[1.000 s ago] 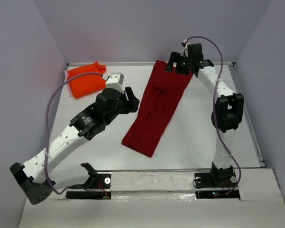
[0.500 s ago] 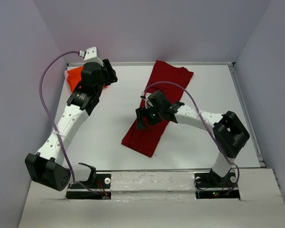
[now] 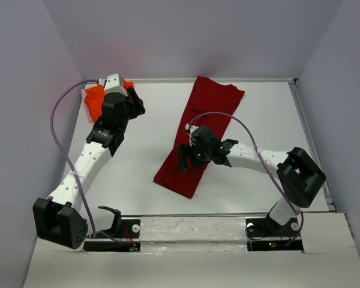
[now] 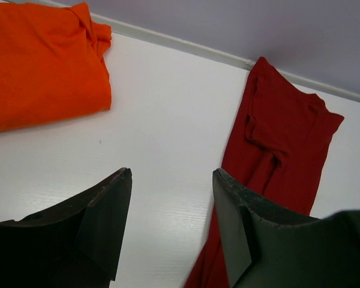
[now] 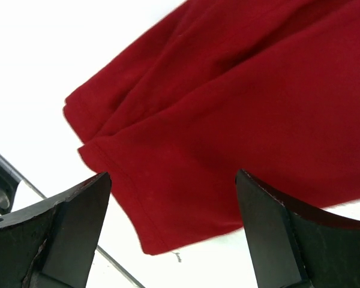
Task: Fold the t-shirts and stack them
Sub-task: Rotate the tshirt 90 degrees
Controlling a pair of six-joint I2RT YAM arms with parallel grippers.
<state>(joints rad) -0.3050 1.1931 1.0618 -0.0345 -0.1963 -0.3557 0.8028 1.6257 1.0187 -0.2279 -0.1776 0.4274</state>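
Observation:
The dark crimson t-shirt (image 3: 205, 127) lies as a long folded strip running from the back of the table toward the front. The bright orange t-shirt (image 3: 94, 100) lies folded in the back left corner. My right gripper (image 3: 185, 159) hovers open over the crimson shirt's near half. In the right wrist view, the shirt's hem corner (image 5: 162, 234) lies below the gap between the fingers (image 5: 72, 228), untouched. My left gripper (image 3: 134, 102) is open beside the orange shirt's right edge. In the left wrist view, the orange shirt (image 4: 42, 66) is upper left, the crimson one (image 4: 276, 138) is right, and bare table lies between the fingers (image 4: 105, 219).
Grey walls close in the white table (image 3: 144, 150) on three sides, with a raised rim along the back and a rail at the right edge (image 3: 309, 138). Both arm bases (image 3: 192, 231) are fixed at the near edge. The left arm's purple cable (image 3: 63, 132) loops out to the left.
The left arm swung from the table's middle to the back left by the orange shirt. The right arm came from the crimson shirt's far end down to its near half.

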